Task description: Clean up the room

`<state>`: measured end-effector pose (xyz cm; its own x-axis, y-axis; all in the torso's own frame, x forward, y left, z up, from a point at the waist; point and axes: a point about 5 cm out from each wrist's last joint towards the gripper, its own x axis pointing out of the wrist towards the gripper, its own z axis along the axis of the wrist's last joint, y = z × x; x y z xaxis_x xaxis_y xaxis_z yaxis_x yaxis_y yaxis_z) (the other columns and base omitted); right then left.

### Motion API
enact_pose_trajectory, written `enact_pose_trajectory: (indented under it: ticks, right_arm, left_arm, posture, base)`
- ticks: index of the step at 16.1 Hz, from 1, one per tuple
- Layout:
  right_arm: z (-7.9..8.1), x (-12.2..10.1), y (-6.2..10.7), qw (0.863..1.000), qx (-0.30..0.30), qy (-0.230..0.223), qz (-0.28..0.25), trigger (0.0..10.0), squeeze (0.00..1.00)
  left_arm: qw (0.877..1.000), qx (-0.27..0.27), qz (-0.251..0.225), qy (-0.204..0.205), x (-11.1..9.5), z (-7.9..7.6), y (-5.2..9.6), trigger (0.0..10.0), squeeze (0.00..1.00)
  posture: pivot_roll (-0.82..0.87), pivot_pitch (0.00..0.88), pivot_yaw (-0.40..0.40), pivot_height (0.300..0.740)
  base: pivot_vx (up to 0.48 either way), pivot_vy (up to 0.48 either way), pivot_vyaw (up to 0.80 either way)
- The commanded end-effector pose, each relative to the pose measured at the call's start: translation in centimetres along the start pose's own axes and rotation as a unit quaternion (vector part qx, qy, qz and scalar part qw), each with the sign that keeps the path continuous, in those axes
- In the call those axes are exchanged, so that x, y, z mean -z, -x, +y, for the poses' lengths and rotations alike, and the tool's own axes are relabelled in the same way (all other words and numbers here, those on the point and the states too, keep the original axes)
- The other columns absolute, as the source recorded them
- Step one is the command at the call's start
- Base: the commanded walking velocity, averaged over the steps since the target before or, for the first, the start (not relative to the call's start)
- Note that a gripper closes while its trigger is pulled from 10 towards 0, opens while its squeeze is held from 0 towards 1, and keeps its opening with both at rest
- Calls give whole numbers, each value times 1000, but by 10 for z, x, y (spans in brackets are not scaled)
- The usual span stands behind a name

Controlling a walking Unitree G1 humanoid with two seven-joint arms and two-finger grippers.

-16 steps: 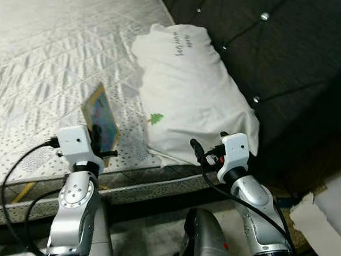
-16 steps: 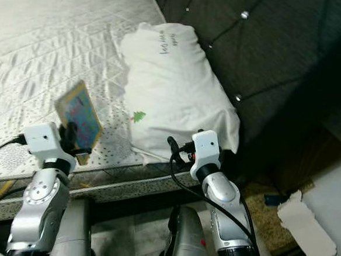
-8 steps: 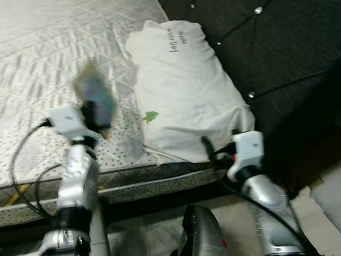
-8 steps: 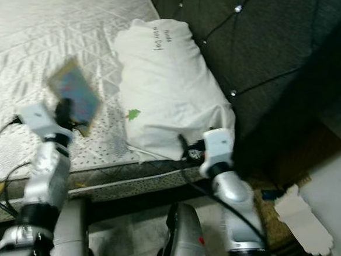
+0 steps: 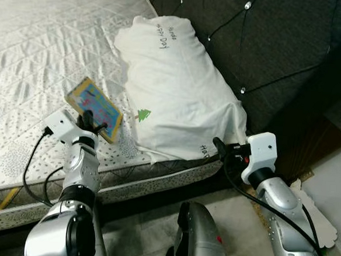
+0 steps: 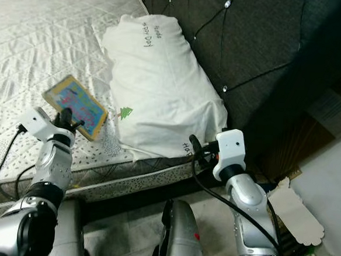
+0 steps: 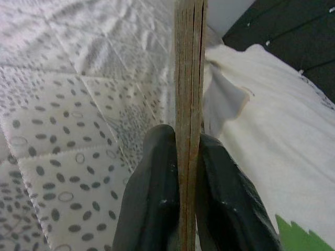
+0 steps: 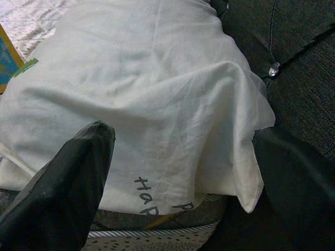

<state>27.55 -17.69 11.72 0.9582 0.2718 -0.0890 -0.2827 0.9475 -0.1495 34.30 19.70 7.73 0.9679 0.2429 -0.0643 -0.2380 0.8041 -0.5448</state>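
Observation:
A thin, colourful picture book [image 5: 94, 108] is held above the mattress [image 5: 41, 54], close to the left side of the white pillow [image 5: 173, 93]. My left gripper [image 5: 92, 124] is shut on the book's lower edge; in the left wrist view both black fingers [image 7: 152, 198] clamp the book [image 7: 189, 78] edge-on. My right gripper [image 5: 223, 150] hovers at the near corner of the pillow [image 8: 157, 104], just off the mattress edge, open, with nothing between its fingers [image 8: 68, 193].
A dark tufted headboard [image 5: 264, 46] rises behind the pillow. The mattress edge [image 5: 143, 179] runs in front of me. Pale cardboard pieces [image 5: 314, 214] lie on the floor at the right. My own grey body [image 5: 200, 241] fills the lower middle.
The camera shifted, with everything sliding left and up. My left gripper has swung the book from upright to a flatter tilt. My right gripper moved right toward the pillow's near corner.

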Motion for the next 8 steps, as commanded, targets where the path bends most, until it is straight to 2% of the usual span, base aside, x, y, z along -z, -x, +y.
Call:
enact_pose_trajectory:
  ticks: [1, 3, 5, 7, 8]
  right_arm:
    - [-5, -4, 4, 1000, 5, 4, -5, 10000, 0]
    - [-6, -6, 5, 1000, 8, 6, -7, 10000, 0]
    - [-4, -6, 5, 1000, 6, 5, -7, 10000, 0]
    - [-2, -8, 3, 1000, 3, 3, -11, 10000, 0]
    - [1, -10, 2, 1000, 0, 1, -17, 10000, 0]
  left_arm:
    - [999, 21, 26, -5, 10, -8, 0, 10000, 0]
    - [999, 32, 43, 5, 14, -15, -1, 10000, 0]
    - [996, 24, 82, 27, 29, -16, 3, 10000, 0]
    - [994, 30, 105, 14, 37, -18, 7, 10000, 0]
    - [990, 39, 136, -17, 49, -16, 13, 10000, 0]
  posture:
    - [-209, 110, -116, 557]
    - [-232, 114, -112, 557]
    - [-228, 109, -109, 557]
    - [-222, 106, -106, 557]
    - [-217, 101, -99, 557]
  base:
    - [0, 0, 0]
    - [0, 0, 0]
    - [0, 0, 0]
    - [0, 0, 0]
    - [0, 0, 0]
